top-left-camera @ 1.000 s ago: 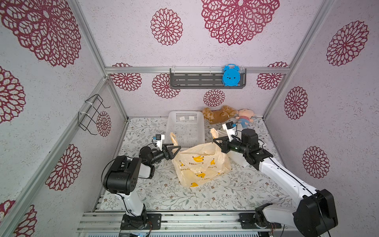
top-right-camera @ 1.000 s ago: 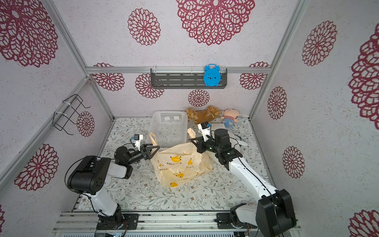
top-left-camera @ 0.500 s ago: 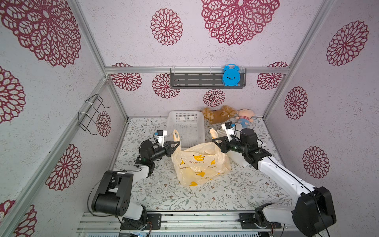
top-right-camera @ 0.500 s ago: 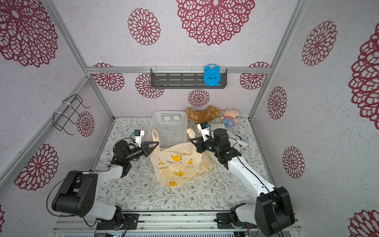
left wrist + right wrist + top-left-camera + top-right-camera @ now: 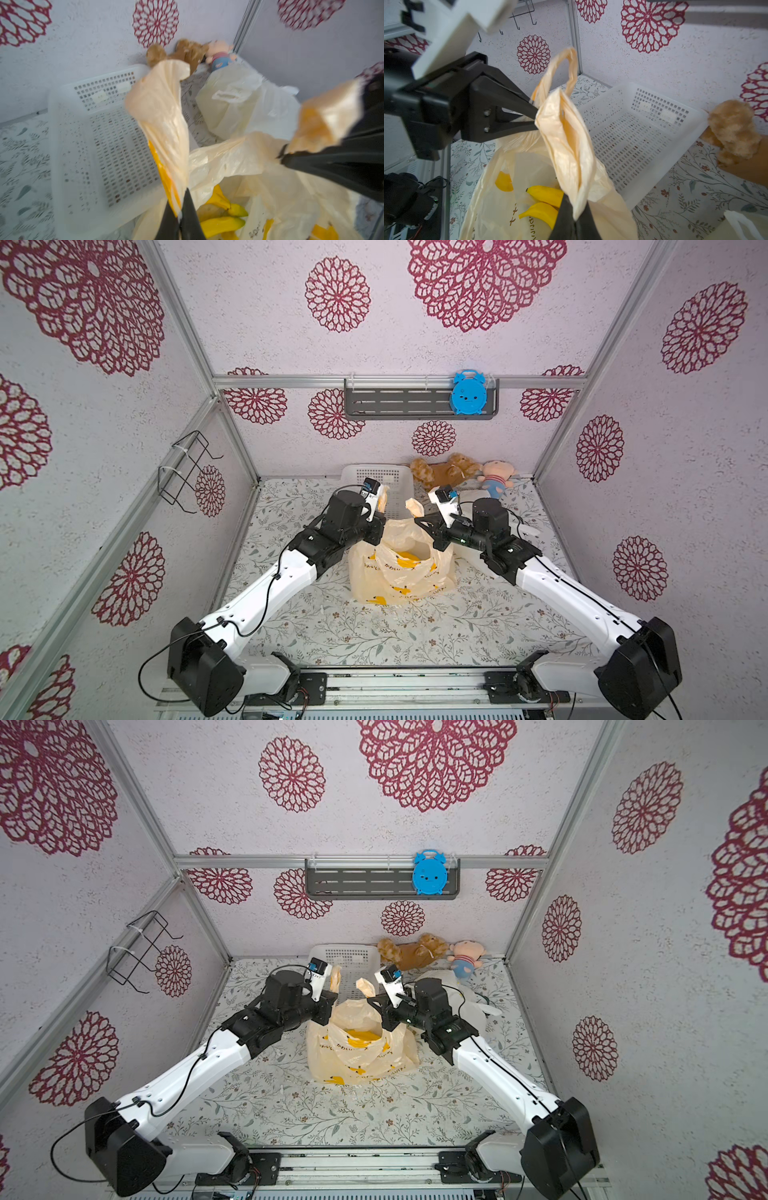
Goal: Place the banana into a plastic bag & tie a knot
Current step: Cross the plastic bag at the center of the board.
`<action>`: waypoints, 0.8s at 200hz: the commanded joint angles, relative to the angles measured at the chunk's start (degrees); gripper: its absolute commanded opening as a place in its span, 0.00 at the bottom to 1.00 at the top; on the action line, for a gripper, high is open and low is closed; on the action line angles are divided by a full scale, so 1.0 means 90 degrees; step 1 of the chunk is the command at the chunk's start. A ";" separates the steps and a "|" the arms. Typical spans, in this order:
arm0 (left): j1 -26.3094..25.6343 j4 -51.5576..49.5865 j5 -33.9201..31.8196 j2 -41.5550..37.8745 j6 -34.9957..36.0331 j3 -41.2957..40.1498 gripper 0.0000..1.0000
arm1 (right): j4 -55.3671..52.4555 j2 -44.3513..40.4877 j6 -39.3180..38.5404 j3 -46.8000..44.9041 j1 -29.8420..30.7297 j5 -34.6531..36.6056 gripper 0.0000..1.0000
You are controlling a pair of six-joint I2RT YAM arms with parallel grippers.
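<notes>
Two yellow bananas (image 5: 545,195), inside crinkled cream bag (image 5: 399,580)

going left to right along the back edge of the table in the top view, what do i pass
In a top view, along the back edge: white basket → brown teddy bear → doll.

The whole scene is being viewed from high above the front rail (image 5: 395,686) in both top views, angled down toward the back wall (image 5: 291,448). The plastic bag (image 5: 399,572) is being viewed at close range in both wrist views, facing opposite back corners; the banana (image 5: 222,225) and white basket (image 5: 643,128) are being shared by them.
</notes>
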 commanded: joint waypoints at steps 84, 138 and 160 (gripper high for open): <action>-0.0305 -0.2018 0.0445 0.0225 0.1283 0.0540 0.00 | 0.0913 -0.0721 -0.1085 -0.1160 -0.0024 -0.0254 0.00; -0.0301 -0.1720 0.1368 0.0460 0.1570 0.0263 0.00 | 0.0971 -0.0047 -0.0799 -0.1464 0.0015 -0.1593 0.00; -0.0305 -0.1576 0.1869 0.0373 0.1586 0.0239 0.00 | 0.1084 -0.0072 -0.0678 -0.1535 0.0025 -0.2160 0.00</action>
